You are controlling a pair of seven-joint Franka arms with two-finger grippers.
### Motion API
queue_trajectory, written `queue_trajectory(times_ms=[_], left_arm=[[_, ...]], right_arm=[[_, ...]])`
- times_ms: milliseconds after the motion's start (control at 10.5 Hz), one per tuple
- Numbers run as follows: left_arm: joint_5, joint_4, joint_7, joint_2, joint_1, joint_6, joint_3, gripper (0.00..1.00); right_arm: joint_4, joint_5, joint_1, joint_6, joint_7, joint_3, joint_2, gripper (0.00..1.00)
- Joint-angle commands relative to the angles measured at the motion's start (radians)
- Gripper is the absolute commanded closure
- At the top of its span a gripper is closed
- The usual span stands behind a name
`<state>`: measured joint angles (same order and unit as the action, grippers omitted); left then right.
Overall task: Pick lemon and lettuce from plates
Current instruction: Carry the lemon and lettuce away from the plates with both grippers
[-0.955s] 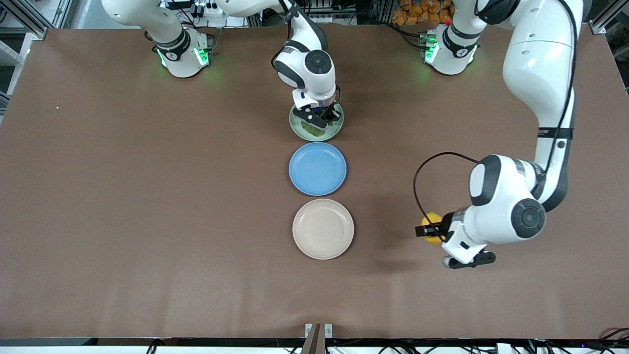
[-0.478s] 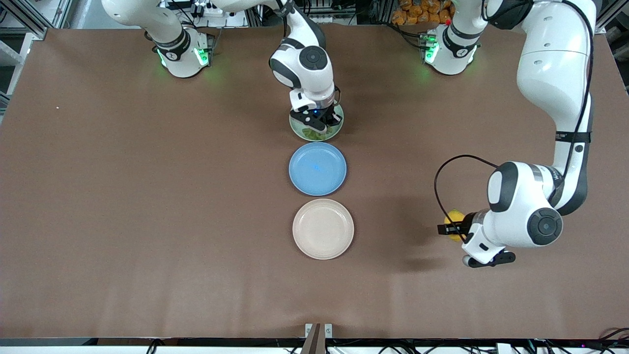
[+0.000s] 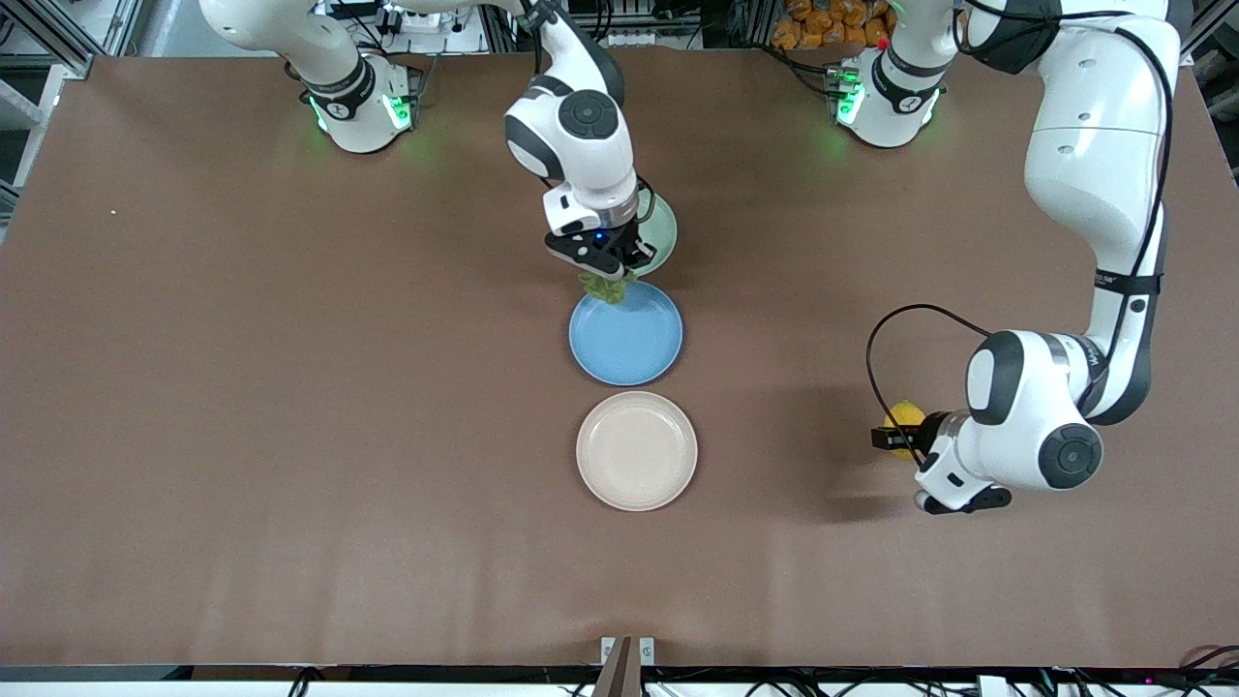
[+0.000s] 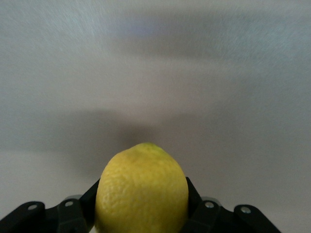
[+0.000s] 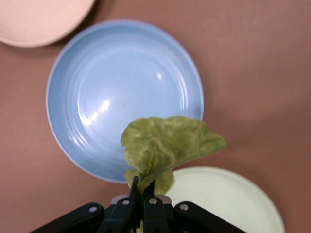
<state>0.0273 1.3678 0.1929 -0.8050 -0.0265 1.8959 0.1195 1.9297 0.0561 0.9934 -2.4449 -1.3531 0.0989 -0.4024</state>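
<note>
Front view: right gripper (image 3: 602,269) pinching lettuce (image 3: 607,287), left gripper (image 3: 892,439) lemon (image 3: 906,416)

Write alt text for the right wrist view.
The right gripper holds the lettuce in shut jaws, over the gap between the blue plate and the mint green plate; the beige plate shows at a corner.

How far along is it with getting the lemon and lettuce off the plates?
Both picks look done. The left gripper is shut on the lemon, in the air over bare table toward the left arm's end. The right gripper is shut on the lettuce, lifted over the gap between the green plate and the blue plate. The cream plate is empty. Left: setting them down, if needed.
</note>
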Motion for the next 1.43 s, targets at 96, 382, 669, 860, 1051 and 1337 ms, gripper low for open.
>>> queue_trajectory(times_ms=[96, 382, 669, 860, 1051, 1337], left_arm=[[-0.091, 0.027, -0.02, -0.011, -0.01, -0.009, 0.003, 0.56], [-0.132, 0.027, -0.021, -0.042, -0.01, 0.009, 0.005, 0.53], [-0.165, 0.027, -0.021, -0.057, -0.01, 0.011, 0.003, 0.15], [-0.188, 0.025, -0.018, -0.051, -0.012, 0.009, 0.005, 0.0], [-0.188, 0.013, -0.013, -0.017, -0.012, -0.006, 0.005, 0.0], [-0.184, 0.001, -0.009, 0.036, -0.01, -0.078, 0.012, 0.0]], right_arm=[[0.018, -0.013, -0.038, 0.053, 0.153, 0.057, 0.062, 1.0], [0.02, -0.013, -0.111, 0.109, 0.331, 0.07, 0.073, 1.0], [0.018, -0.013, -0.235, 0.184, 0.512, 0.068, 0.109, 1.0], [0.018, -0.013, -0.309, 0.188, 0.612, 0.068, 0.109, 1.0], [0.017, -0.012, -0.398, 0.213, 0.74, 0.068, 0.125, 1.0], [0.014, -0.012, -0.551, 0.222, 0.961, 0.068, 0.114, 1.0]])
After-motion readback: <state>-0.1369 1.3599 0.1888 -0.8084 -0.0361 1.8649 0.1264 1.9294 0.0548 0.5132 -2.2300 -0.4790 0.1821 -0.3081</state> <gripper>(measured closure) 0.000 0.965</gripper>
